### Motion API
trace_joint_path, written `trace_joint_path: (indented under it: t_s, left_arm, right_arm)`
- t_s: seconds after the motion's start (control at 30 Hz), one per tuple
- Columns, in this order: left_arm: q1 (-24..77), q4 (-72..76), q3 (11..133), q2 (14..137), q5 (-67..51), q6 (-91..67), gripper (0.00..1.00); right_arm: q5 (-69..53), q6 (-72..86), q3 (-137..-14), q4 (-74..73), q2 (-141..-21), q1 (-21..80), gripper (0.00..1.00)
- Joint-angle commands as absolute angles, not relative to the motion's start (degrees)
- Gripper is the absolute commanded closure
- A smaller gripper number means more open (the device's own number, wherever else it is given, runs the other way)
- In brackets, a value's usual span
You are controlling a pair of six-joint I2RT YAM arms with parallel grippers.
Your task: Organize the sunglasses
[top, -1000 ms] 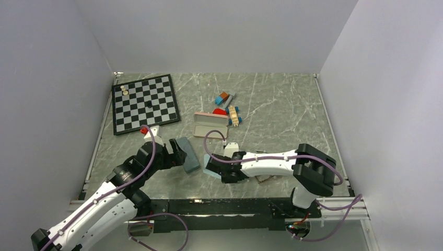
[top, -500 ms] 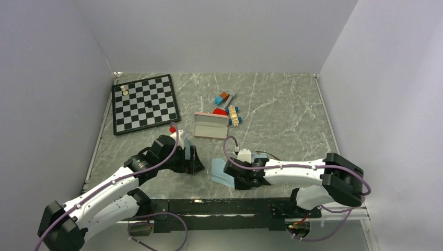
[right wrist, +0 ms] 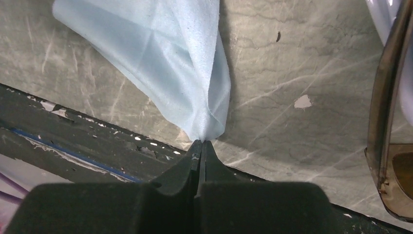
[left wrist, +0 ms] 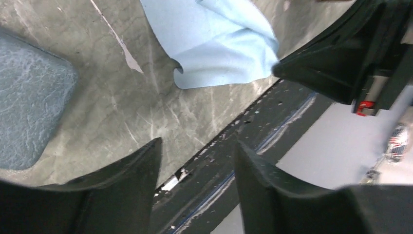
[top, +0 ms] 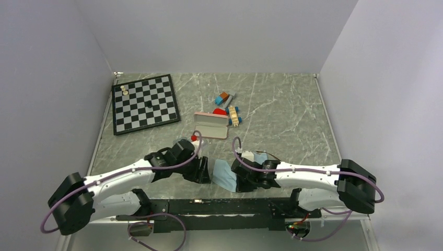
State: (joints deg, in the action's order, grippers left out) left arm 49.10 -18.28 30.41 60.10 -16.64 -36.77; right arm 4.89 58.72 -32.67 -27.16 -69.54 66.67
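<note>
My right gripper [top: 237, 181] is shut on a corner of a light blue cloth [top: 222, 172] at the table's near edge; the pinched corner shows in the right wrist view [right wrist: 199, 142], with the cloth [right wrist: 160, 58] spreading away from it. My left gripper [top: 205, 171] is open and empty just left of that cloth [left wrist: 219, 44], its jaws [left wrist: 197, 146] over the table's front edge. The reddish-brown sunglasses [right wrist: 384, 122] lie to the right of the cloth, partly hidden by my right arm [top: 271, 155]. The pale pair is not clearly visible.
A slate-blue case [left wrist: 29, 117] lies left of my left gripper. An open pink case [top: 210, 125] stands mid-table. A chessboard [top: 145, 103] is at the back left, toy blocks [top: 227, 107] behind the pink case. The black front rail [top: 230, 206] is right below both grippers.
My left gripper has moved right, away from the slate-blue case, up to the cloth. My right gripper has slid nearer the front edge, the cloth with it.
</note>
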Motion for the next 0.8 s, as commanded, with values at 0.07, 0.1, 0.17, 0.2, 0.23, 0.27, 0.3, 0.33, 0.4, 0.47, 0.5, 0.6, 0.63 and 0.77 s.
trace_joint_path:
  t_s: [0.07,0.1,0.17,0.2,0.23,0.27,0.3,0.33,0.4,0.47,0.5,0.6,0.63,0.77]
  left_arm:
    - [54.39,-17.16,35.85,68.90,-7.28,-39.55,0.48]
    - [55.05,-17.19,36.67,70.48,-5.82,-40.30,0.48]
    - [56.04,-17.86,38.64,73.67,-4.15,-40.59,0.51]
    - [56.33,-18.86,39.87,75.47,-3.27,-40.66,0.51]
    - [56.48,-20.07,41.35,77.08,-1.89,-40.58,0.51]
    - [56.63,-21.21,42.80,78.91,-1.04,-40.39,0.51]
    - [56.73,-22.15,44.01,80.51,-0.60,-40.33,0.53]
    - [56.92,-22.76,45.17,81.92,-0.53,-40.08,0.55]
    - [57.56,-23.57,46.76,84.36,-0.97,-39.66,0.59]
    - [58.42,-24.84,48.06,86.47,-1.04,-39.43,0.61]
    - [58.83,-25.59,48.68,87.35,-1.16,-39.38,0.62]
    - [60.09,-27.60,49.41,89.11,-1.06,-39.66,0.65]
    - [60.33,-28.48,49.47,89.36,-0.61,-39.92,0.65]
    - [60.65,-26.50,48.23,88.97,-1.73,-40.68,0.61]
  right_arm:
    - [3.34,60.77,-31.45,-23.30,-71.29,66.53,1.00]
    - [3.31,60.90,-31.32,-22.88,-71.32,66.52,1.00]
    - [3.30,60.76,-31.22,-22.12,-71.40,66.53,1.00]
    - [3.40,60.74,-31.20,-21.99,-71.37,66.49,1.00]
    - [3.55,60.70,-31.20,-21.91,-71.32,66.53,1.00]
    - [3.67,60.65,-31.20,-21.89,-71.31,66.53,1.00]
    - [3.89,60.73,-31.18,-21.89,-71.29,66.53,1.00]
    - [4.07,60.73,-31.11,-21.92,-71.16,66.47,1.00]
    - [4.42,60.92,-30.88,-21.88,-70.78,66.55,1.00]
    - [4.64,61.11,-30.77,-21.95,-70.30,66.46,1.00]
    - [4.78,61.09,-30.80,-22.11,-70.04,66.45,1.00]
    - [5.05,61.21,-30.47,-22.32,-69.25,66.44,1.00]
    - [5.17,61.25,-30.25,-22.40,-69.12,66.45,1.00]
    - [5.20,61.59,-29.36,-21.37,-69.00,66.44,1.00]
